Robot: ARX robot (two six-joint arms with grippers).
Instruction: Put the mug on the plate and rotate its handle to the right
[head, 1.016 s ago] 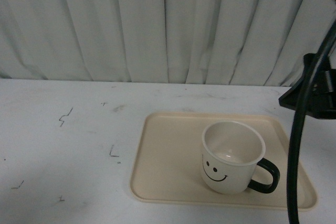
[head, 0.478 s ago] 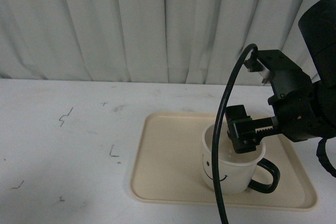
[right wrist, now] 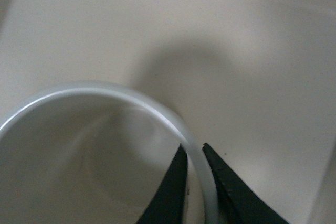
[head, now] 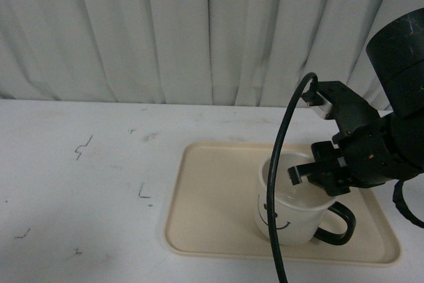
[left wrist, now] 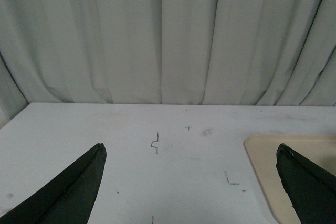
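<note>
The fingers [left wrist: 79, 187] of the left gripper [left wrist: 190, 148] are held wide apart, and nothing is gripped between them. Beyond their tips only the white table [left wrist: 157, 129] with its small dark marks is seen. A corner of the plate [left wrist: 262, 156] is seen just beside one finger, apart from it. The mug is not seen near these fingers at all.

The fingers [right wrist: 170, 195] of the right gripper [right wrist: 194, 147] are drawn close together on the wall of the mug [right wrist: 79, 95]. One finger is set inside the cup and the other outside, so the pale rim is pinched between them. The beige floor of the plate is seen directly beyond the outer finger.

In the front view the right gripper [head: 296, 175] is placed over the mug's [head: 291, 211] mouth, at the side nearer the handle [head: 339, 225]. The mug is stood upright on the right half of the plate [head: 212, 230], below the fingers. The handle is turned to the right, beneath the gripper body, and the smiley face is partly hidden behind a black cable [head: 278, 183].
</note>
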